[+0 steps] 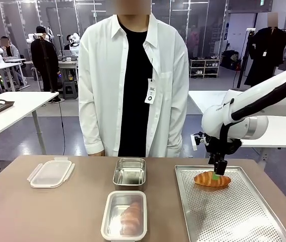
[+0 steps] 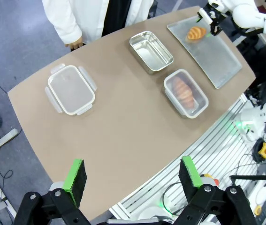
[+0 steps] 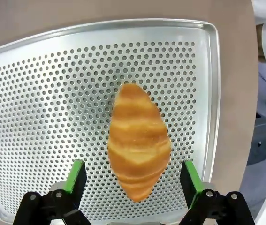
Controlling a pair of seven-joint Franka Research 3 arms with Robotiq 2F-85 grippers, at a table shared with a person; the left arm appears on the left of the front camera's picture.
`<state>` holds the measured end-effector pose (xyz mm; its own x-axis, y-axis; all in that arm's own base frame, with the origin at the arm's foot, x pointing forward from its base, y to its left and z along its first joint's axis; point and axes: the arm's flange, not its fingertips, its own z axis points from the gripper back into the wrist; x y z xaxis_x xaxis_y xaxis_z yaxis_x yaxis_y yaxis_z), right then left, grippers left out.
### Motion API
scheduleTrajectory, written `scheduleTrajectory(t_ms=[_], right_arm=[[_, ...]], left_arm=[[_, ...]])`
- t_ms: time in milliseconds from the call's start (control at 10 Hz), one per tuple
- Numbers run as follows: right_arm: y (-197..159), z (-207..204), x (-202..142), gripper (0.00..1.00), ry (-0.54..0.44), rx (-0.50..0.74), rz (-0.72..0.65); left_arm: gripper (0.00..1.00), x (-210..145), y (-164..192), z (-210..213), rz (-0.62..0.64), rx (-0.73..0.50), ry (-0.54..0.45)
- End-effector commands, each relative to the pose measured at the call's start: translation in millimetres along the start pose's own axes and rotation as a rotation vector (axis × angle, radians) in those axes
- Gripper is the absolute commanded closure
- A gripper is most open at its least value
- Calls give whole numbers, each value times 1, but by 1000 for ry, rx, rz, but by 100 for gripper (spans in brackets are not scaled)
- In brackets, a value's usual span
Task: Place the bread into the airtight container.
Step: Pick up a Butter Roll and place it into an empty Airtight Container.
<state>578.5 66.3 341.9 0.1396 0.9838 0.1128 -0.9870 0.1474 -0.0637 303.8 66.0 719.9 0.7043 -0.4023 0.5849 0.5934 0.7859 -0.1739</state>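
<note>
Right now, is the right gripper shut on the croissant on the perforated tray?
No, the right gripper is wide open, flanking the croissant, which lies on the perforated tray.

i see one croissant (image 3: pixel 138 147), golden-brown with darker ridges, lying flat and whole on the perforated metal tray (image 1: pixel 233 212), close to its far edge, on the table's right side. a second croissant (image 1: pixel 131 218) lies lengthwise inside the near container (image 1: pixel 104 222), a rounded rectangular steel tub at mid-table. it looks hazed over by a translucent lid, though i can't be sure. just beyond it stands the open steel container (image 1: pixel 129 176), upright, with its bare floor showing. a translucent clip-lock lid (image 1: pixel 52 173) lies flat, well apart to the left of both tubs.
</note>
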Motion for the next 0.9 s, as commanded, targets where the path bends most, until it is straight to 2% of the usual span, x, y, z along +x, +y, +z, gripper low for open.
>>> scheduleTrajectory(t_ms=[0, 800], right_arm=[[-11, -5, 4, 0, 30, 34, -36], [-35, -52, 0, 0, 93, 128, -74]], left_arm=[[0, 0, -1, 1, -15, -8, 1], [0, 0, -1, 1, -15, -8, 1]])
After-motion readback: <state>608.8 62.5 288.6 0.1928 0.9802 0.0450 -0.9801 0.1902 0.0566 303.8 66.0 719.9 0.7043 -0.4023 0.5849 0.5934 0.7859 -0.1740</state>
